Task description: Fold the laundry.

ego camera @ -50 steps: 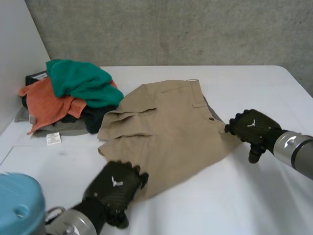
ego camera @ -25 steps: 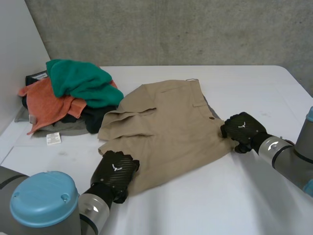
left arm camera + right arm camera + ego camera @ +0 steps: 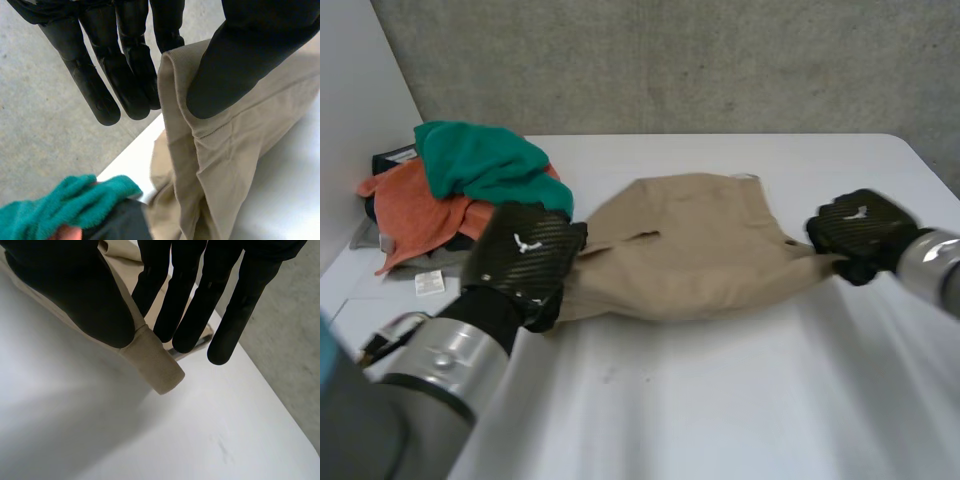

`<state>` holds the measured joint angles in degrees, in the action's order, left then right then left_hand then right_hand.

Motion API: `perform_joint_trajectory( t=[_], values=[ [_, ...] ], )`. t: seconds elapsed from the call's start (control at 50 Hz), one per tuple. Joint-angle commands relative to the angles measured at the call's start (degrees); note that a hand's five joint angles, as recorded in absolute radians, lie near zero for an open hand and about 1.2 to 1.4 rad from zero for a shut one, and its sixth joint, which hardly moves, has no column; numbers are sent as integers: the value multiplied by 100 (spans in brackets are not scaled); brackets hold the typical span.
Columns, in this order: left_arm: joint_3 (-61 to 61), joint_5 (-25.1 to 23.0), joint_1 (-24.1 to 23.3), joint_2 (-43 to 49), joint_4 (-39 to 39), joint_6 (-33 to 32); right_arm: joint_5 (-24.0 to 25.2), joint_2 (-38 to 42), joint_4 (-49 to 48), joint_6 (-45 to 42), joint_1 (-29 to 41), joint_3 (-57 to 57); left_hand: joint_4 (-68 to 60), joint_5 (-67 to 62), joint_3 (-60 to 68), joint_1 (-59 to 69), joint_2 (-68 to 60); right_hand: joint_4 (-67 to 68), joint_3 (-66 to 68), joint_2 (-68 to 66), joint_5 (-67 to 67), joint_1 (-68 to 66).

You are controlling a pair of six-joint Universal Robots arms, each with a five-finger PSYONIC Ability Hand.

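You are looking down at a white worktop (image 3: 740, 400) set against a grey concrete wall (image 3: 670, 60), with a white panel (image 3: 345, 120) along its left side. A tan garment (image 3: 690, 255) stretches across the worktop's middle. The left robot hand (image 3: 525, 260) pinches its left edge between thumb and fingers, and the right robot hand (image 3: 860, 228) pinches its right edge likewise. A green cloth (image 3: 480, 165) tops an orange cloth (image 3: 415, 215) in the pile at far left.

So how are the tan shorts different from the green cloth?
The tan shorts are stretched out, pinched by the left robot hand and right robot hand; the green cloth sits crumpled on a clothes pile, untouched. Shorts are tan, cloth green. Both are over the white table.
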<state>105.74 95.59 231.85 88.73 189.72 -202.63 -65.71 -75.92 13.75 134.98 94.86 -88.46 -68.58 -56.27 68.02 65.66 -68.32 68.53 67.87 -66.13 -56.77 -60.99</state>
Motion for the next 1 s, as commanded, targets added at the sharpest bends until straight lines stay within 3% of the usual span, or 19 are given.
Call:
perform_joint_trajectory(
  t=[0.02,0.08,0.14,0.24,0.34,0.42,0.48,0.58,0.72,0.8,1.0],
  values=[
    [-326,-523,-52,-593,-2103,31,31,-1389,2236,-1042,-749,-49,-1142,-1373,1198,1434,-1168,1147,1213,-1387,-1323,-1901],
    [-283,-795,-53,-637,-2788,22,111,-1758,2808,-1482,-820,-251,-1142,-1373,1198,1434,-1168,1147,1213,-1387,-1323,-1901],
    [-238,-884,-35,-603,-2870,22,181,-1882,2870,-1790,-776,-514,-1142,-1373,1198,1434,-1168,1147,1213,-1387,-1323,-1901],
    [-238,-876,18,-34,-1741,-4,199,-1567,2397,-1712,-741,-910,-1142,-1373,1198,1434,-1168,1147,1213,-1387,-1323,-1901],
    [-676,-841,158,995,-96,-31,-73,-372,1403,-1062,-188,-534,-1142,-1373,1198,1434,-1168,1147,1213,-1387,-1323,-1901],
    [-1598,-840,360,1857,890,-180,-1037,401,745,-97,348,667,-1142,-1373,1198,1434,-1168,1147,1213,-1387,-1323,-1901],
    [-2705,-867,457,2464,1462,-461,-1487,666,358,256,568,1469,-1142,-1373,1198,1434,-1168,1147,1213,-1387,-1323,-1901],
    [-4524,-850,563,2860,2016,-628,-1910,913,-1413,836,911,2892,-1142,-1373,1198,1434,-1168,1147,1213,-1387,-1323,-1901],
    [-6434,-208,729,3379,2403,-347,-2218,904,-3798,1540,1008,3124,-1142,-1373,1198,1434,-1168,1147,1213,-1387,-1323,-1901],
    [-6453,-102,774,3441,2368,-321,-2218,1044,-4398,1611,1175,3150,-1142,-1373,1198,1434,-1168,1147,1213,-1387,-1323,-1901],
    [-4915,-67,738,3467,2149,-329,-2131,2028,-4021,1584,1307,3089,-1142,-1373,1198,1434,-1168,1147,1213,-1387,-1323,-1901]
  ],
)
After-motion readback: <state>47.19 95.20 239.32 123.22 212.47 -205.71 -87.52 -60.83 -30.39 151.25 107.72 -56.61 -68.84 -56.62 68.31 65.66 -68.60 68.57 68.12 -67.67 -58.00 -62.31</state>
